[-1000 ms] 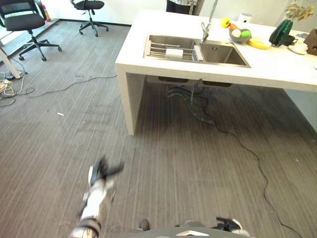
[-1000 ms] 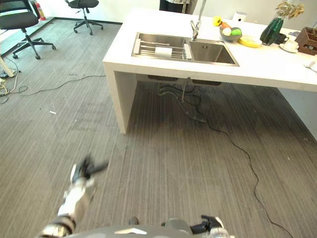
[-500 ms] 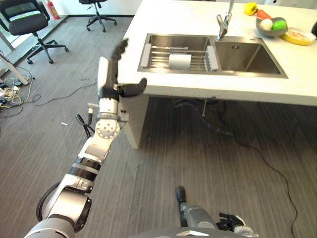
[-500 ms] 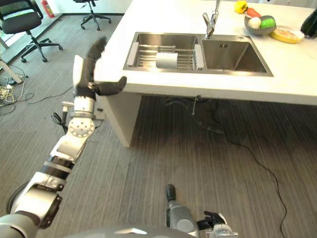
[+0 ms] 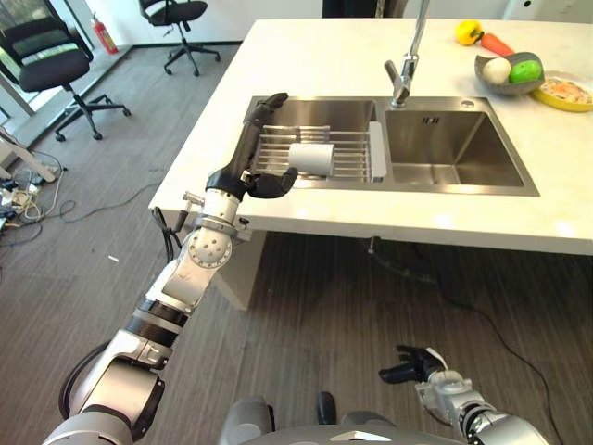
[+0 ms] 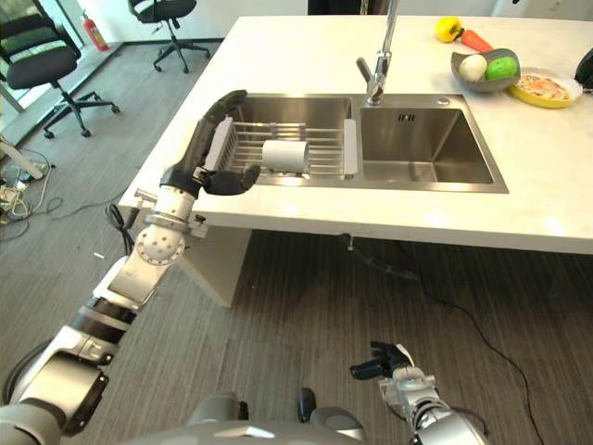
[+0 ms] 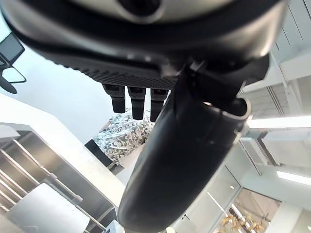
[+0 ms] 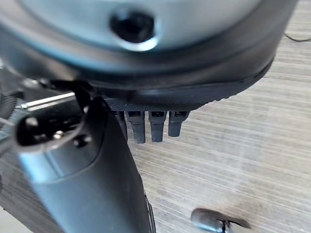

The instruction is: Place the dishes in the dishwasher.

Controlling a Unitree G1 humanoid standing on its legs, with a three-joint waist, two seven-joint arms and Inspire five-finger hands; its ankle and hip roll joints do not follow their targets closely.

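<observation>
Left eye view: left hand (image 5: 252, 167) raised over counter (image 5: 306, 69) front left edge, fingers straight, thumb out, holding nothing. White cup (image 5: 310, 158) lying on its side on wire rack (image 5: 343, 153) in left sink basin (image 5: 306, 116), long axis parallel to front edge. Right hand (image 5: 419, 362) low above floor, fingers relaxed, empty.

Left wrist view: fingers (image 7: 131, 103) extended; cup (image 7: 46, 213) beyond them.

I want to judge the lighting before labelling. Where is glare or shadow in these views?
Left eye view: bright glare patches on the white counter near its front edge, dark shadow on the floor beneath it. Left wrist view: ceiling light strips shine brightly behind the left hand.
</observation>
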